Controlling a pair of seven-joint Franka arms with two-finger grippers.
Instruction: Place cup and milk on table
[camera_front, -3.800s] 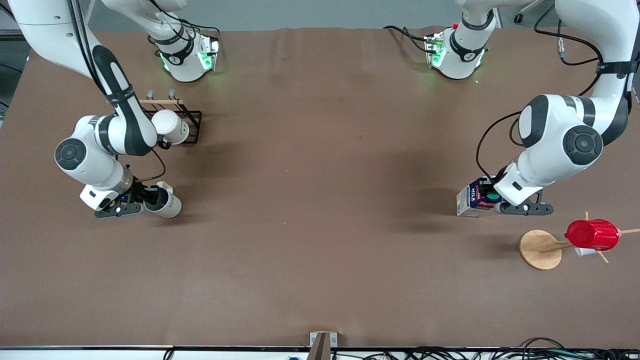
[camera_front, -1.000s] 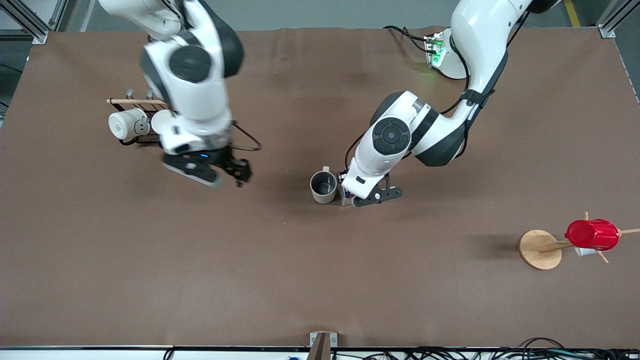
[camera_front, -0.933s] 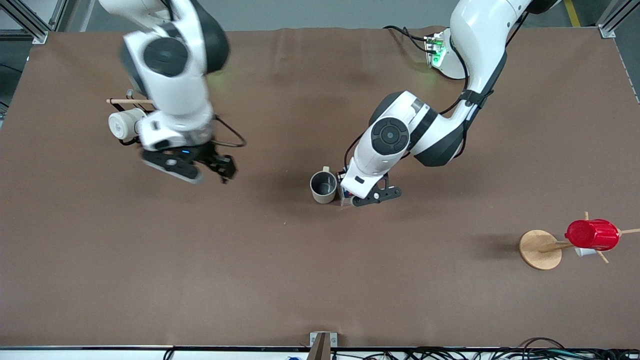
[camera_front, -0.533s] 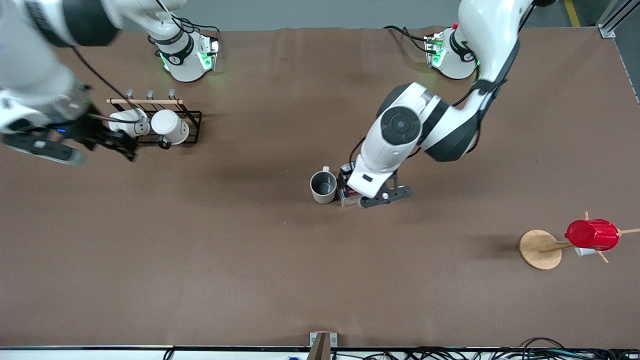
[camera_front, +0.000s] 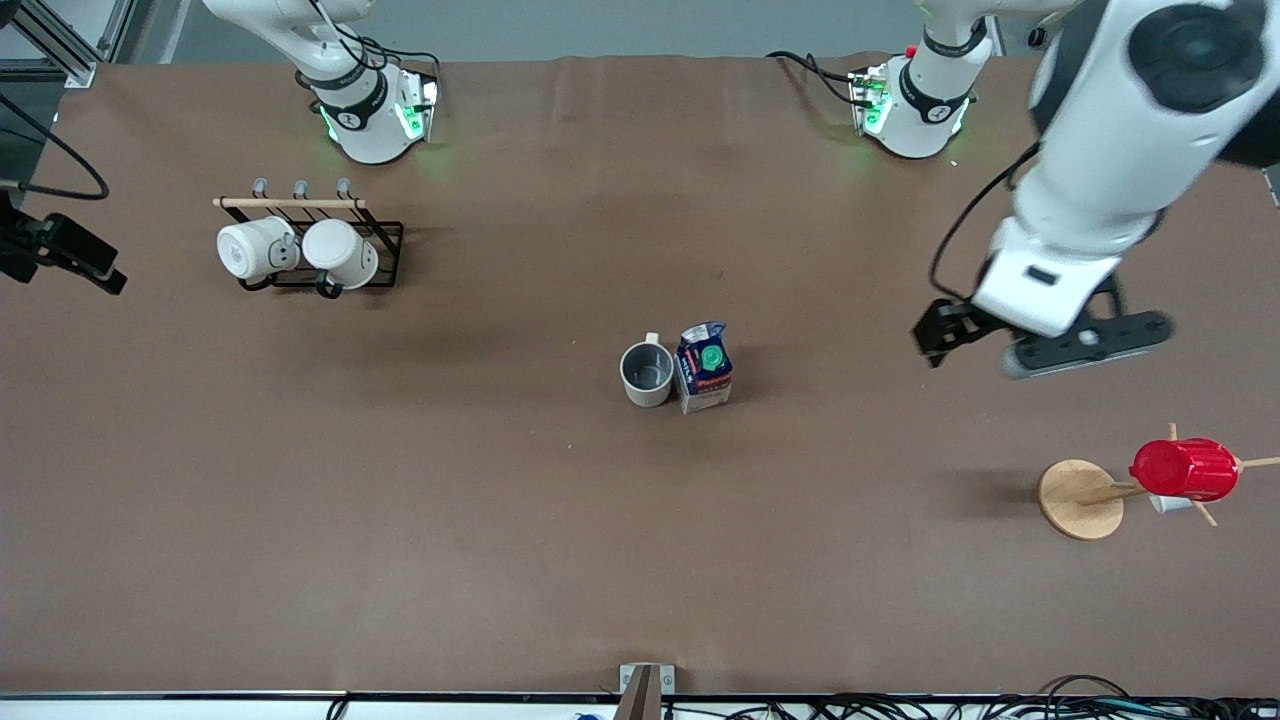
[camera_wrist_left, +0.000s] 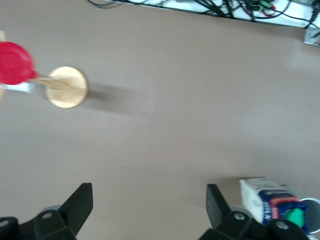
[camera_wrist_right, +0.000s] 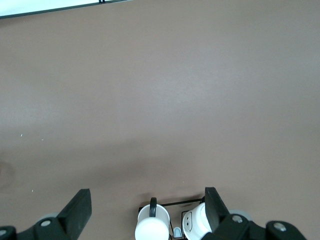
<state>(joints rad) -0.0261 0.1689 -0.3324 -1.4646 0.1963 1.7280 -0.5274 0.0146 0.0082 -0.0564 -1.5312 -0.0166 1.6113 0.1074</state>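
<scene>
- While both arms are hanging raised over the table (camera_front: 500, 520), the cup (camera_front: 647, 373) and the milk (camera_front: 704, 366) are standing upright on it near its middle, side by side and touching or all but touching; the front view is not settling which.
- Milk is sitting on the side of the cup toward the left arm's end; its green cap (camera_front: 711, 357) is facing up, and its lettering is too small to read.
- Cup's dark grey inside is showing, with the small handle (camera_front: 652, 339) pointing toward the robots' bases.
- Left gripper (camera_front: 935, 338) is hovering released over bare table, well apart from the milk, which is lying toward the right arm's end from it. In the left wrist view its fingers (camera_wrist_left: 80, 202) are spread wide with nothing between them (camera_wrist_left: 148, 200); the milk (camera_wrist_left: 270, 202) is partly cut off by the frame edge and partly covered by the gripper body.
- Red ribbed cup (camera_front: 1184, 469) is hanging on a wooden stand (camera_front: 1080, 498), nearer the front camera than the left gripper; it is blurred and cropped in the left wrist view.
- Right gripper (camera_front: 85, 262) is mostly cut off at the front view's edge, near the right arm's end of the table. The right wrist view is showing it released (camera_wrist_right: 148, 200), empty.
- Two white mugs (camera_front: 340, 254) are hanging on a black wire rack (camera_front: 385, 232) beside the right gripper, cropped in the right wrist view.
</scene>
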